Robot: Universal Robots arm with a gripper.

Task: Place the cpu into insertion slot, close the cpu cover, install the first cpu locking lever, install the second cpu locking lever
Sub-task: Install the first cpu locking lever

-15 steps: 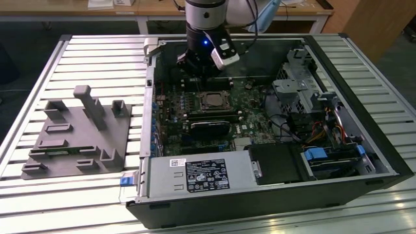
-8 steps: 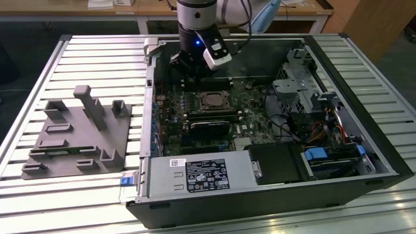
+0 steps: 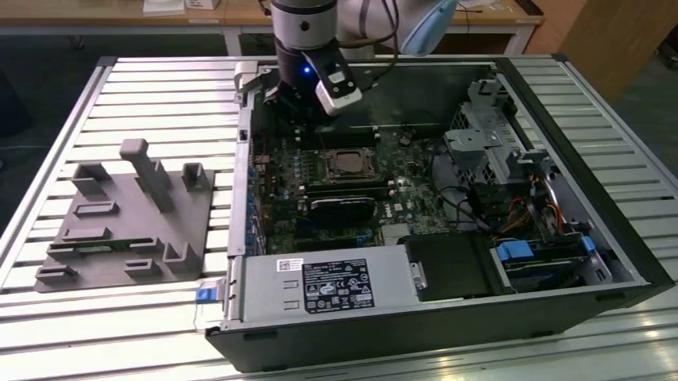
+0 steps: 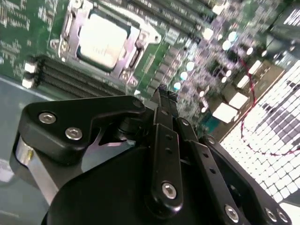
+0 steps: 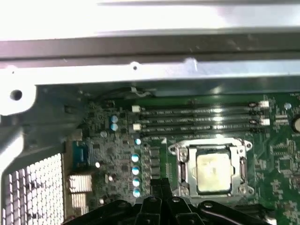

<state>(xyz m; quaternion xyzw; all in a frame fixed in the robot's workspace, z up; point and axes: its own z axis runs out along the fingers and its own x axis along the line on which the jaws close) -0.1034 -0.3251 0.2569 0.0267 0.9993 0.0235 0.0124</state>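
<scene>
Though the gripper (image 4: 161, 92) hangs close over the board (image 5: 281, 154), its jaws are pressed together on nothing. The cpu (image 5: 213, 169) already sits in the slot (image 3: 329, 163), pale face up, and the cover (image 5: 182, 164) lies flat around it. I'd judge placing and closing done, with the levers the step in hand. Whether either is latched I can't tell. The gripper is just beside the slot, not over it. Catching a lever would call for a low, careful touch at the cover's edge.
</scene>
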